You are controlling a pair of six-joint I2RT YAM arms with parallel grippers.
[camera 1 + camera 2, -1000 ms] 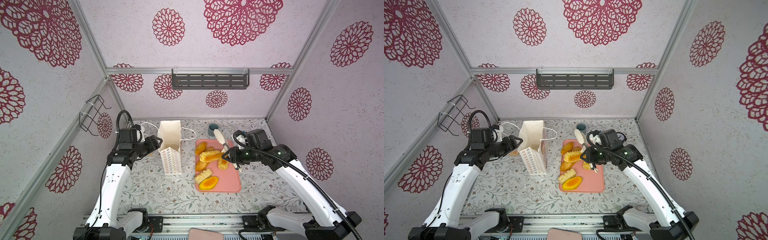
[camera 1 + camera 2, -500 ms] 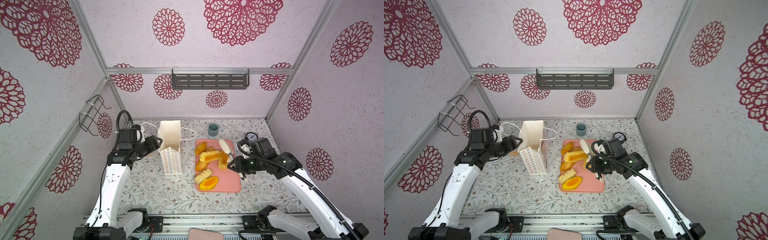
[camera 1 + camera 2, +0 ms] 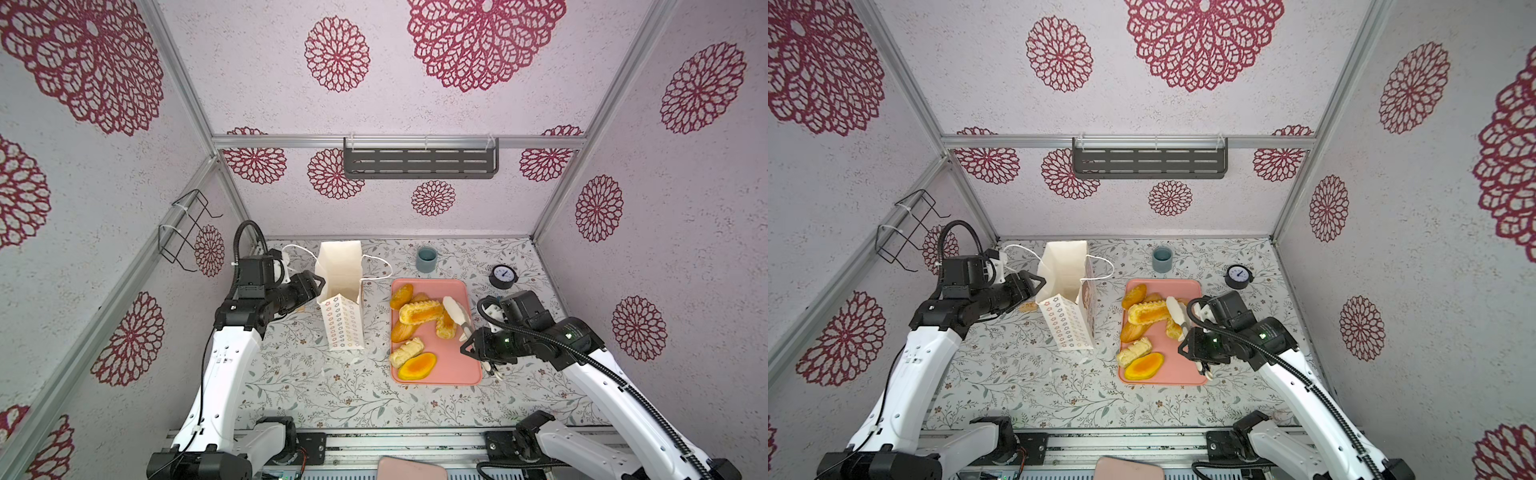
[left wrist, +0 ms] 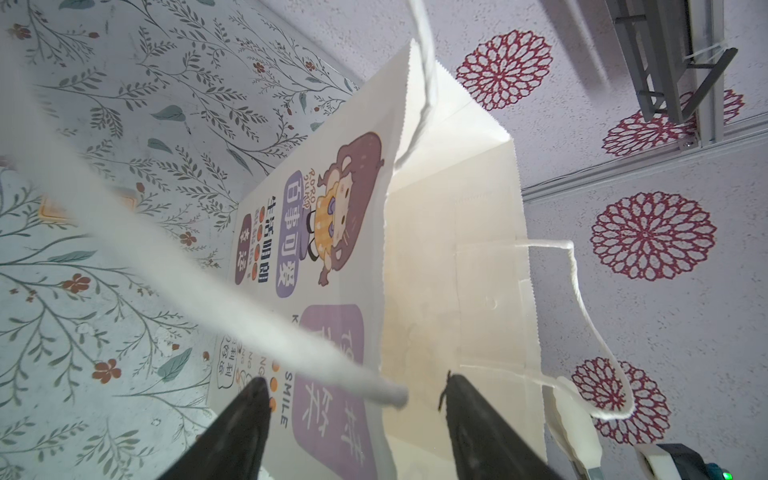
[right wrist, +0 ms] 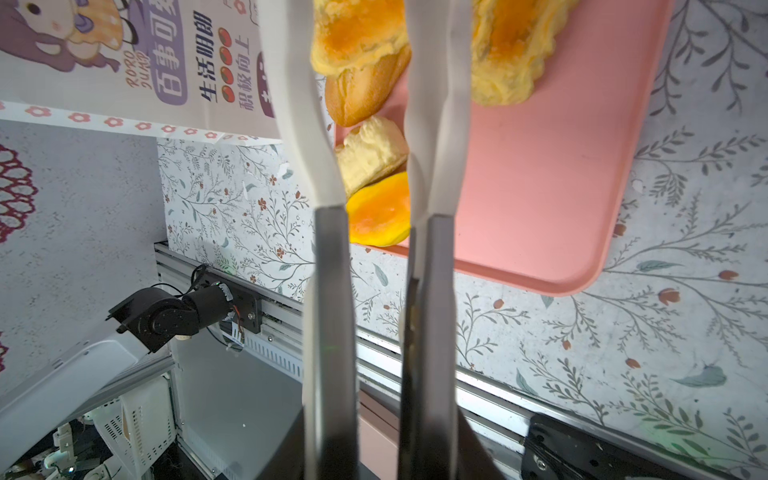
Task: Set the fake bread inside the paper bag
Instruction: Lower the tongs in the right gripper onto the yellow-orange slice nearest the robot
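The white paper bag [image 3: 343, 328] [image 3: 1065, 322] stands upright and open, left of the pink tray [image 3: 455, 361]. My left gripper [image 3: 319, 285] [image 4: 353, 382] is open, its black fingers straddling the bag's near wall [image 4: 332, 232], a cord handle crossing in front. Several pieces of fake bread lie on the tray, among them a long tart loaf [image 3: 419, 311] [image 3: 1148, 312] and an orange oval [image 3: 417, 366] [image 5: 380, 216]. A small orange-brown thing lies on the table left of the bag. My right gripper [image 3: 473, 347] [image 5: 380, 419] is shut on white tongs [image 3: 455, 311] [image 5: 440, 104] over the tray's right side; their tips are out of the wrist view.
A blue-grey cup [image 3: 427, 259] and a round black gauge [image 3: 503, 276] stand behind the tray. A wire rack [image 3: 187, 228] hangs on the left wall and a grey shelf [image 3: 419, 163] on the back wall. The rail [image 5: 291, 316] runs along the table's front edge.
My right arm has drawn back to the right and toward the front with the tongs, uncovering the cup and gauge. The left arm and the bag have not moved.
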